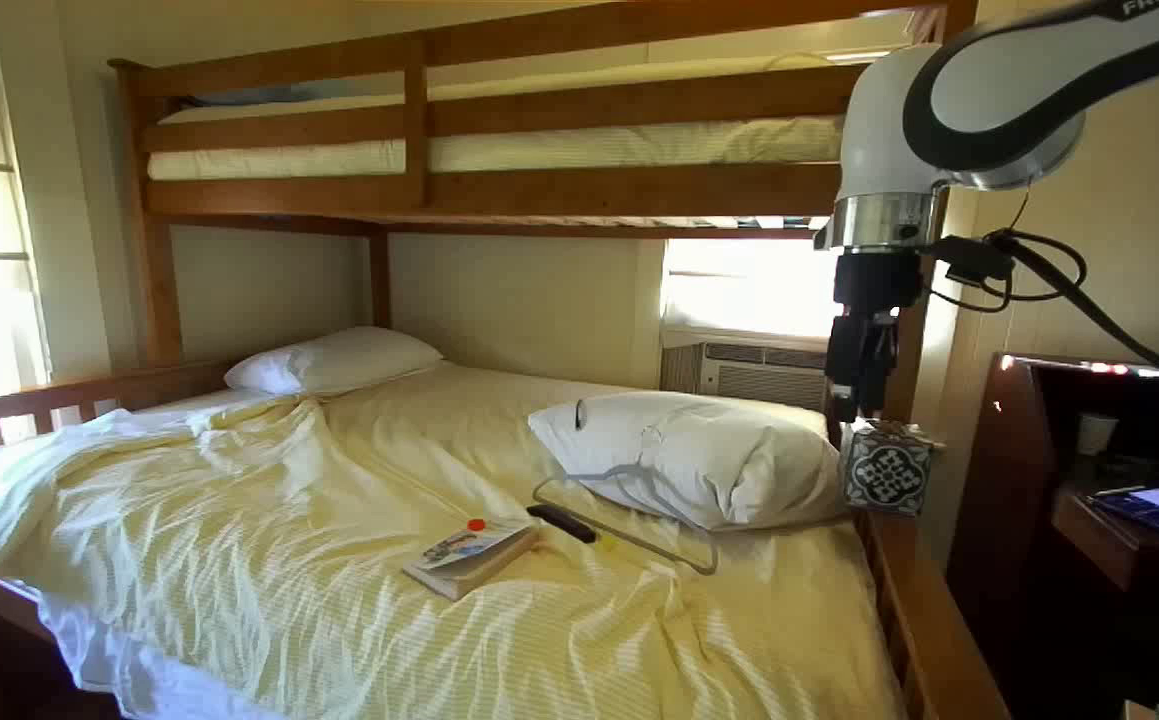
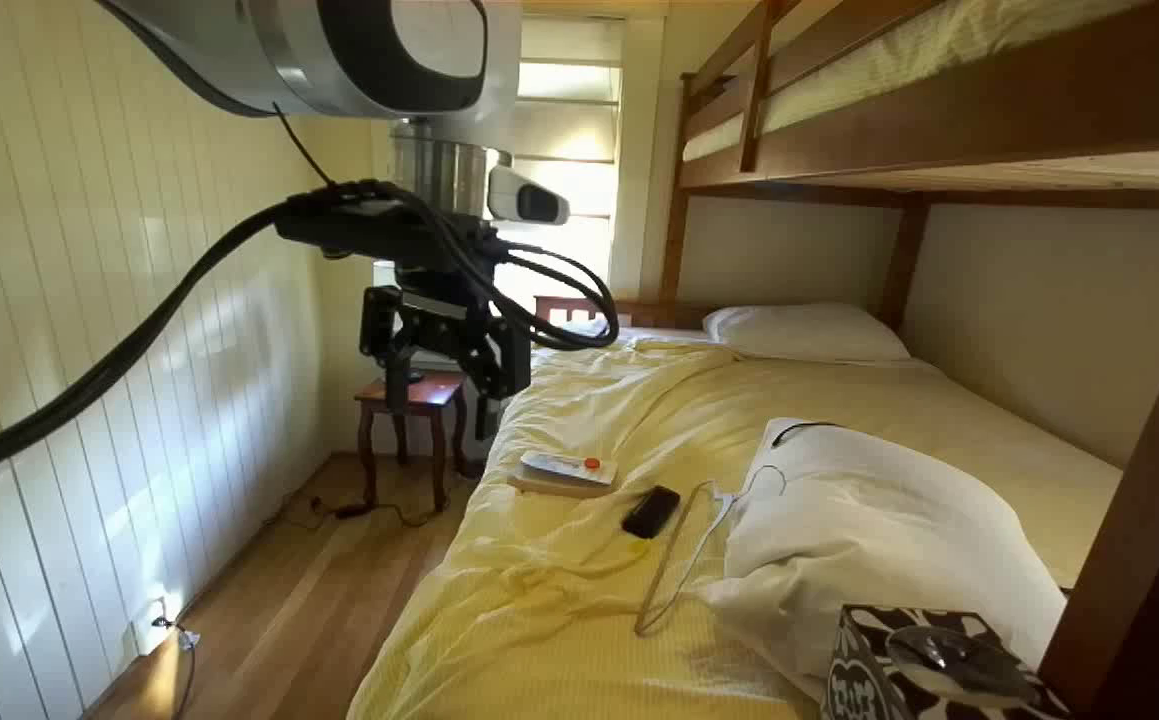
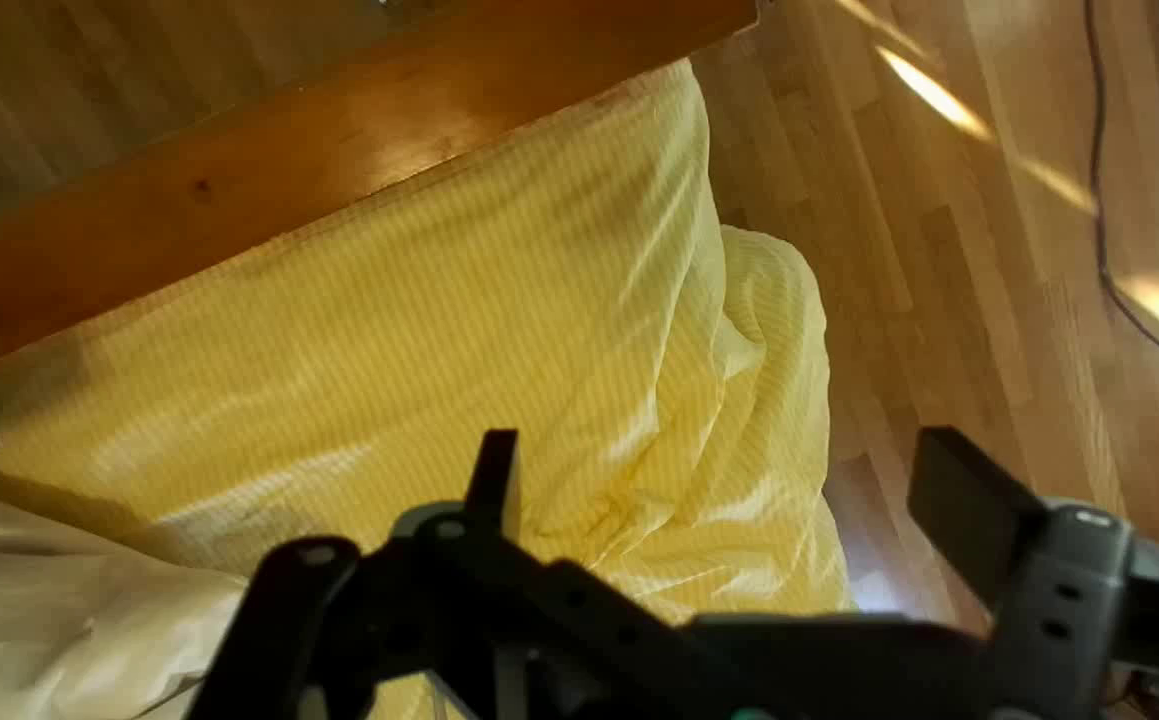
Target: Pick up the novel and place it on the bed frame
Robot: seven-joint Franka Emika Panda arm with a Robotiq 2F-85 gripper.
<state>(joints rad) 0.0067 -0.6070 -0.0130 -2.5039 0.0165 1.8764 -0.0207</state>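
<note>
The novel, a small paperback with a pale multicoloured cover and a round red spot, lies flat on the yellow bedding in both exterior views [image 1: 469, 562] [image 2: 561, 480]. It does not show in the wrist view. The brown wooden bed frame [image 1: 629, 190] rises around the bedding; it also shows in an exterior view [image 2: 1129, 520], and a rail of it crosses the wrist view [image 3: 389, 130]. My gripper [image 2: 441, 408] is open, points down and hangs above bed height, apart from the novel. It also shows in an exterior view [image 1: 861, 405] and the wrist view [image 3: 719, 480], with nothing between its fingers.
A dark stick-like object [image 1: 561, 522] and a grey hanger [image 1: 659, 545] lie beside the novel. A white pillow [image 1: 689, 455] and a patterned tissue box [image 1: 887, 468] are at the near end. A small red-brown table [image 2: 414, 392] stands beyond the bed's side. A cable [image 2: 89, 410] hangs off the arm.
</note>
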